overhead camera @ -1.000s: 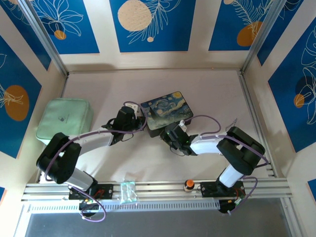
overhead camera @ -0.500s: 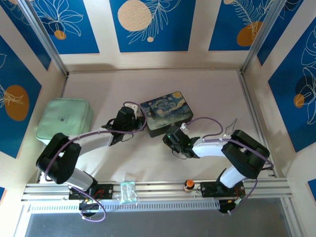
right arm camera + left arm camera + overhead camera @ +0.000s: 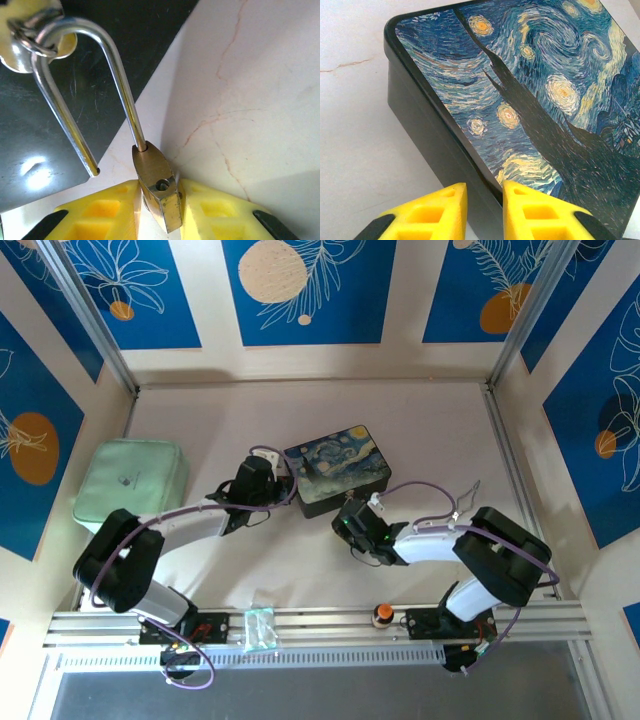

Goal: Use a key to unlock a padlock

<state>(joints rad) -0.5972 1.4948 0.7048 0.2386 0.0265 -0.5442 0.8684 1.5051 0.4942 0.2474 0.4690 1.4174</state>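
- Right gripper (image 3: 159,212) pinches the padlock (image 3: 156,172) body, open shackle (image 3: 125,95) reaching ahead.
- Left gripper (image 3: 485,202) sits narrow at the box (image 3: 530,100) rim just ahead; can't tell its grip.

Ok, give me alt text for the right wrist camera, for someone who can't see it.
The right gripper clamps a small brass padlock by its body between yellow fingers. Its silver shackle stands open, one leg free, and hooks through a metal loop at the dark box, above a pale table.
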